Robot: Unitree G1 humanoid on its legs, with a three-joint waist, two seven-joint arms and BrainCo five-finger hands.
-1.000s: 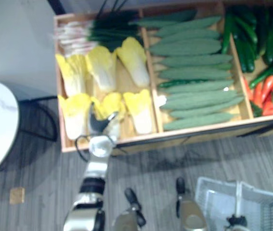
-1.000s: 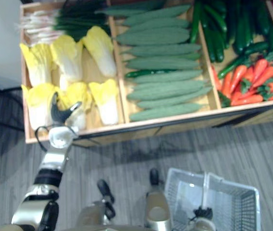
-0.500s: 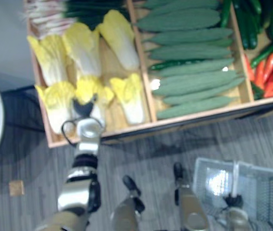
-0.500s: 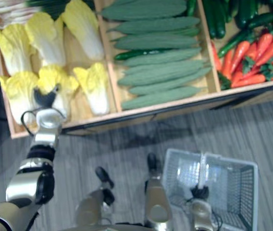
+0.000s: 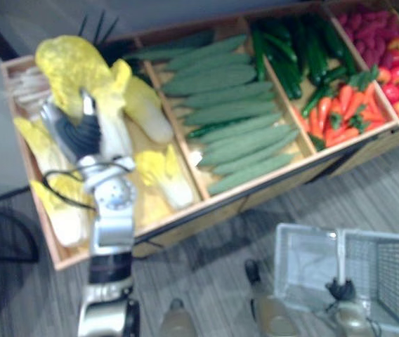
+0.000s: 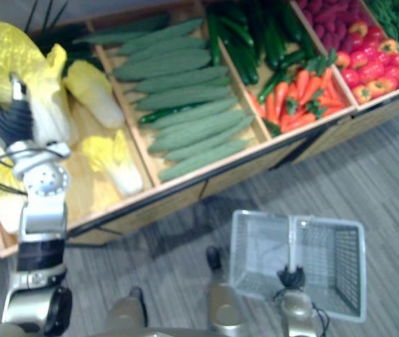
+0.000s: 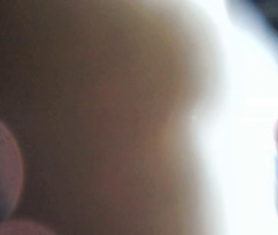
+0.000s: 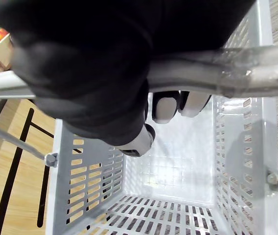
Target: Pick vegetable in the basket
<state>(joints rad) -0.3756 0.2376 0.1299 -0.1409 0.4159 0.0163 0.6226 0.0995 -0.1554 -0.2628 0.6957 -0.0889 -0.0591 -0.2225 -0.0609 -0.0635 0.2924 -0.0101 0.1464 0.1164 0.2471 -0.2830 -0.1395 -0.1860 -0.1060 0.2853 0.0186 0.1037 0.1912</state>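
**Grey floor, cabbage up, basket waiting**

Veg stand is right in front of me. My left hand is wrapped round the cabbage, holding it above its bin. My right hand is curled on the handle of the empty basket, low by the floor. I'd swing across slowly, stay high over the rim, and let go only once it's low inside.

The left hand covers part of the yellow-leafed white-stemmed cabbage it grips; the right hand hides the middle of the white plastic basket handle.
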